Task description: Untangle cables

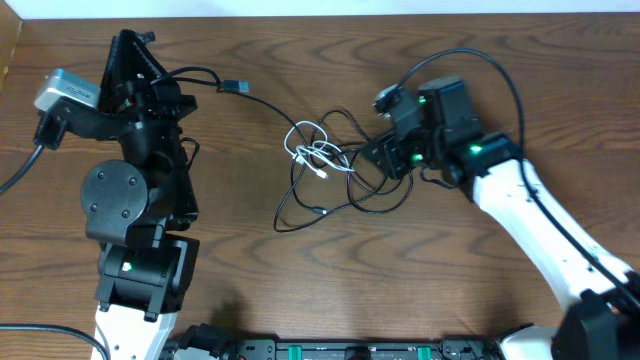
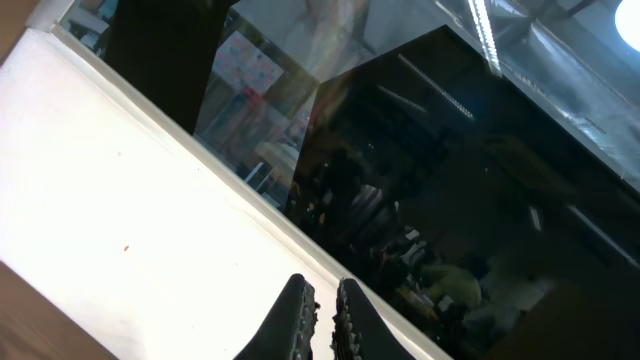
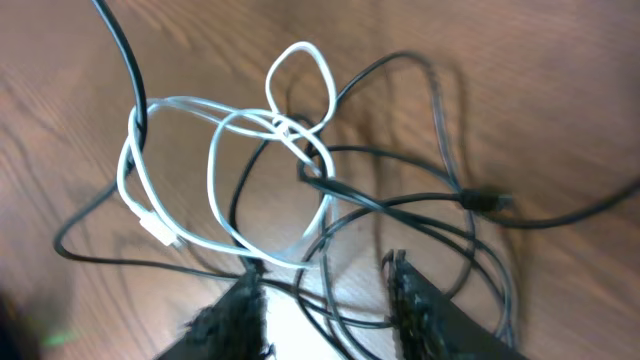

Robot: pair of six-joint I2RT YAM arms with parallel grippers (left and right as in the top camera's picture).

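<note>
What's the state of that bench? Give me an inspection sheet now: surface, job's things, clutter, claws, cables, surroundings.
Surface: wooden table, brown grain.
Job's things: black cables and one white cable knotted together mid-table; a black plug end trails toward the left arm.
Clutter: nothing seen.
Claws: left claw shut, pointing away from the table; right claw open at the tangle's edge.
Cables: thick black arm wires loop off the right arm.
Surroundings: white ledge and dark glass panel in the left wrist view.
</note>
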